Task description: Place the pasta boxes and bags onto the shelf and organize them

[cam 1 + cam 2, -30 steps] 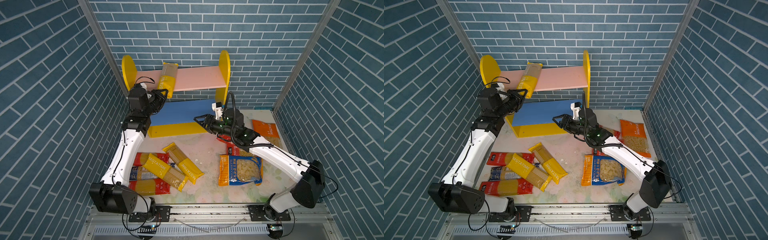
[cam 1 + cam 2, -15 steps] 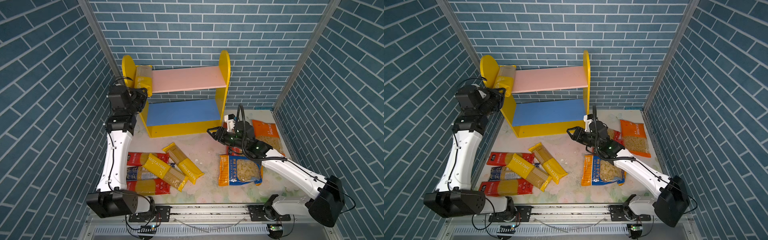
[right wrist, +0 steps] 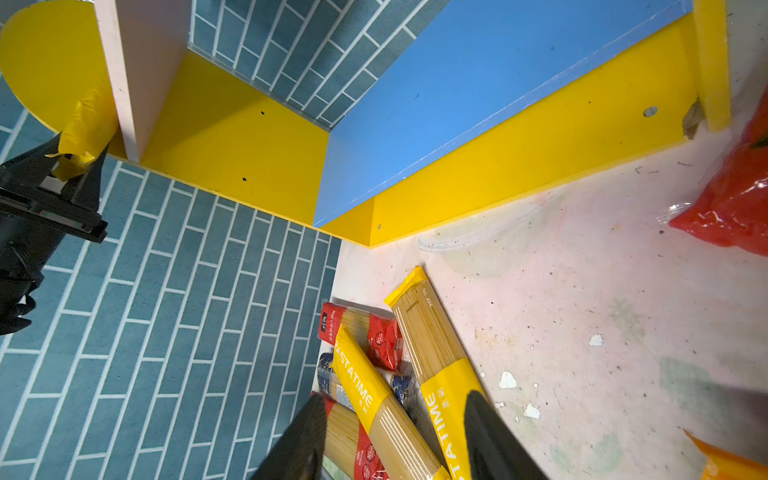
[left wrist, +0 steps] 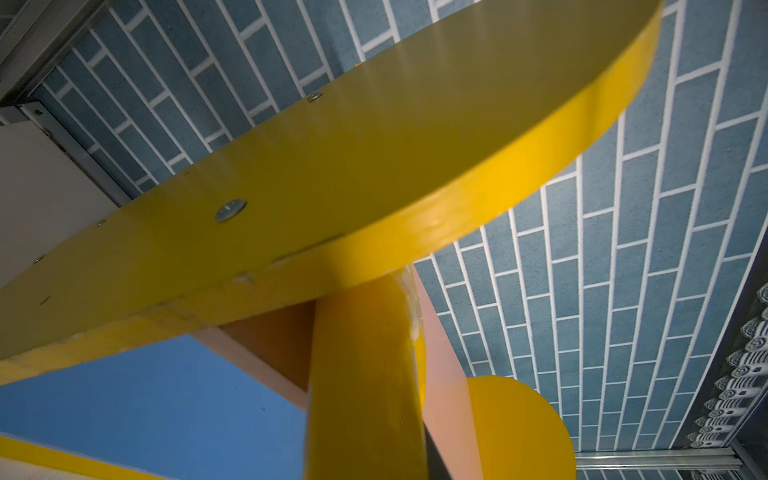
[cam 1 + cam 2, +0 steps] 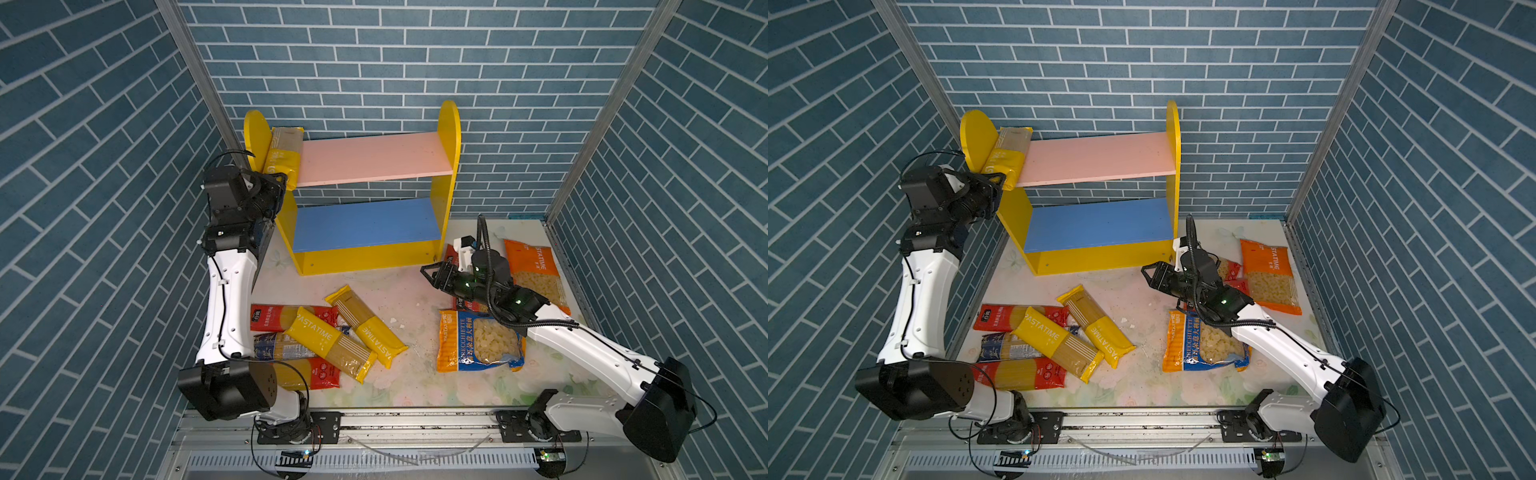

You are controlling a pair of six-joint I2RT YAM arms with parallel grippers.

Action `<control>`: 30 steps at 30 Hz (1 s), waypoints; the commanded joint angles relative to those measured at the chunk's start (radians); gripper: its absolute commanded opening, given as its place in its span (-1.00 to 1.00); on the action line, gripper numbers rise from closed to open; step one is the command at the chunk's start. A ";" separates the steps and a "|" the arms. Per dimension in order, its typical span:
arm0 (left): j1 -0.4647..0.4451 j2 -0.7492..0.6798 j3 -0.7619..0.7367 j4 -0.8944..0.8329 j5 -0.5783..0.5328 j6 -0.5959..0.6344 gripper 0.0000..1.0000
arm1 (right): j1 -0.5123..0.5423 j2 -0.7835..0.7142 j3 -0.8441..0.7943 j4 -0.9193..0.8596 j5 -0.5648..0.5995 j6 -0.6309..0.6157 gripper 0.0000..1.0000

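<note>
At the shelf's upper-left end, a yellow spaghetti pack is being gripped by the left tool.
Before the shelf's right panel, the right tool is being carried part-open, empty.

Yellow spaghetti pack is glossy, crinkled plastic film; shelf boards are smooth, satin-painted; worktop is matt, scuffed, flecked with chips.

The white-and-black left arm stands upright at frame left, with the black left end effector clamped on the end of a yellow plastic spaghetti pack. The right arm stretches low from lower right toward centre, and the right end effector has its jaws parted and empty.
</note>
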 commanded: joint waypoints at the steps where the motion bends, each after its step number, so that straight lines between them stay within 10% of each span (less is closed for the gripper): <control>1: 0.013 -0.032 -0.019 0.025 0.024 0.011 -0.33 | 0.002 0.032 0.062 -0.014 0.009 -0.030 0.09; 12: 0.069 -0.108 -0.085 -0.019 0.041 0.067 0.60 | 0.029 0.099 0.114 -0.014 0.016 -0.054 0.07; 23: 0.084 -0.286 -0.147 -0.211 0.045 0.265 0.74 | 0.122 0.324 0.255 -0.136 -0.081 -0.219 0.00; 30: 0.082 -0.539 -0.334 -0.517 -0.240 0.534 0.73 | 0.204 0.507 0.366 -0.320 -0.223 -0.395 -0.02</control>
